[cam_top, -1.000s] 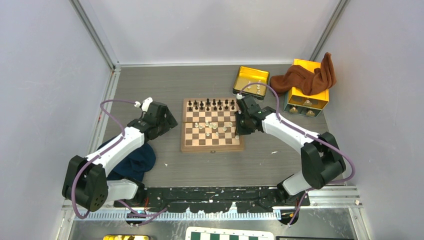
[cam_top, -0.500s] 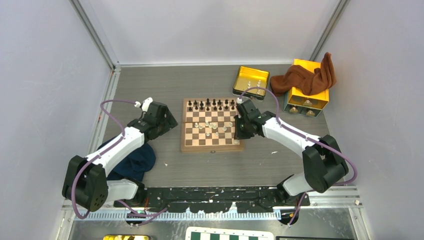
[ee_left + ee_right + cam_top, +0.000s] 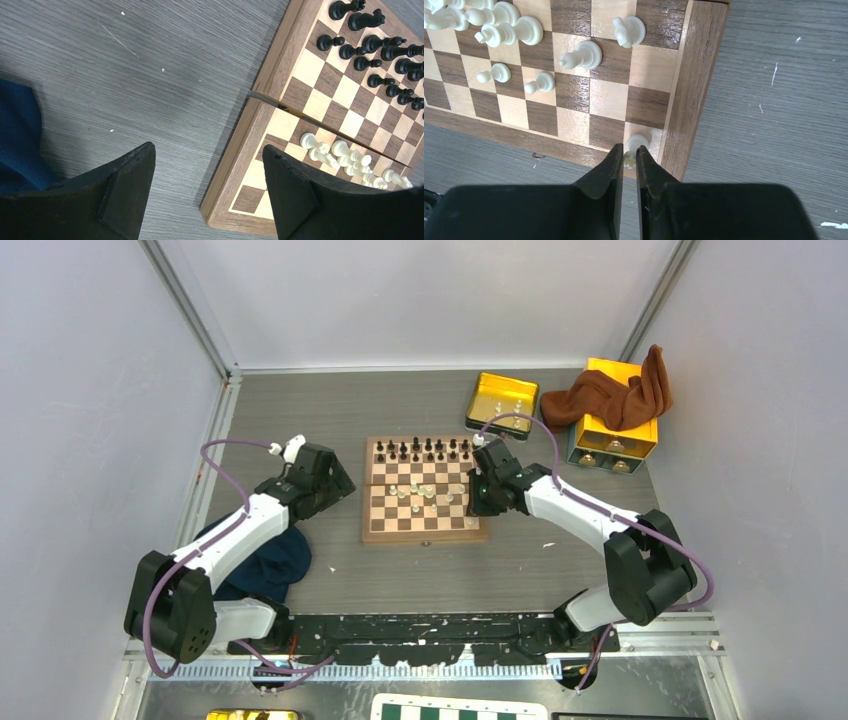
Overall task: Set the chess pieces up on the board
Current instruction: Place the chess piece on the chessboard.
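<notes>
Top view: the right tool point(image 3: 478, 498) has barely moved at the right edge of the small square wooden chessboard with light and dark brown squares point(image 3: 425, 537) and hangs over its near right corner. The left tool point(image 3: 338, 484) has not moved, off the board's left edge above the grey tabletop point(image 3: 300, 420). I judge one more white piece is being set on its back-rank corner. Beyond the right tool stand two rows of dark brown-black turned pieces point(image 3: 425, 450), too small here to count singly

Left wrist view: the left tool is spread wide and empty. The board's edge lies under its right finger. Ahead and to the right stand about twelve dark pieces, with a standing cluster of some six cream ones nearer

Right wrist view: the fingers are pressed almost together, pinching one cream-white turned piece point(image 3: 636, 142) whose base is on the corner square at the fingertips. Beyond the tool, at least eight more cream-white pieces point(image 3: 581, 55) sit loose in mid-board, unsorted
</notes>
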`<state>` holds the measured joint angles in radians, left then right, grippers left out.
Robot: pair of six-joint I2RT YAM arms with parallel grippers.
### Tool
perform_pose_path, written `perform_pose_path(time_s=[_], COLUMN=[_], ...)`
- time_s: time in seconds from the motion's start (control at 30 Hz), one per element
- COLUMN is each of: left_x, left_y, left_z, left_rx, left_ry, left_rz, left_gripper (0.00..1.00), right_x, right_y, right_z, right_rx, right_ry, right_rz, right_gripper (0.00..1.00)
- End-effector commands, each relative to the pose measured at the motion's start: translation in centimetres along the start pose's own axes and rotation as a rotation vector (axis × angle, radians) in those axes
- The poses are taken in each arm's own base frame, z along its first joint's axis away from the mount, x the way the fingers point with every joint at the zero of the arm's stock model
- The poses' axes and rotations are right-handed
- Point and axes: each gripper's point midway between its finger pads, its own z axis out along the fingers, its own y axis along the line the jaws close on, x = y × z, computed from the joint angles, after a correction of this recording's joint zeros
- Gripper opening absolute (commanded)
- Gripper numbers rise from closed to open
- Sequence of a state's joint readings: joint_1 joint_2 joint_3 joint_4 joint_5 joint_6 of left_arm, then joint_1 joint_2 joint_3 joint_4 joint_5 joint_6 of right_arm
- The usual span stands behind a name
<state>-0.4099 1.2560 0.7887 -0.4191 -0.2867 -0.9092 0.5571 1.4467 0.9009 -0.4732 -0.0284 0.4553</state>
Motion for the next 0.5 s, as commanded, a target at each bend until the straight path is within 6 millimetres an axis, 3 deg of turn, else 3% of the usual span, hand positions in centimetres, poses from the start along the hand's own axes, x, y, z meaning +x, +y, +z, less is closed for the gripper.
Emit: perform_pose_path(time_s=[0.0,0.27,0.47], left_x=[-0.80,-0.60,-0.50], left_y=[-0.64,-0.58,-0.44], left_z=[-0.24,-0.21,-0.22], left_rx=[0.024,0.024,0.024], left_ry=[-0.020,-0.014,-0.012], left_rz=[-0.009,-0.007,-0.007], left_gripper=[0.79,0.79,0.79], right_x=[-0.52,-0.23,-0.17], right_y=[0.64,0.36,0.38], right_z=[0.16,0.36,0.30], right_rx=[-0.025,-0.017,-0.020], right_ry=[-0.028,-0.025,-0.024], right_rz=[0.002,0.007,0.009], right_gripper=[0.04,0.06,0.21])
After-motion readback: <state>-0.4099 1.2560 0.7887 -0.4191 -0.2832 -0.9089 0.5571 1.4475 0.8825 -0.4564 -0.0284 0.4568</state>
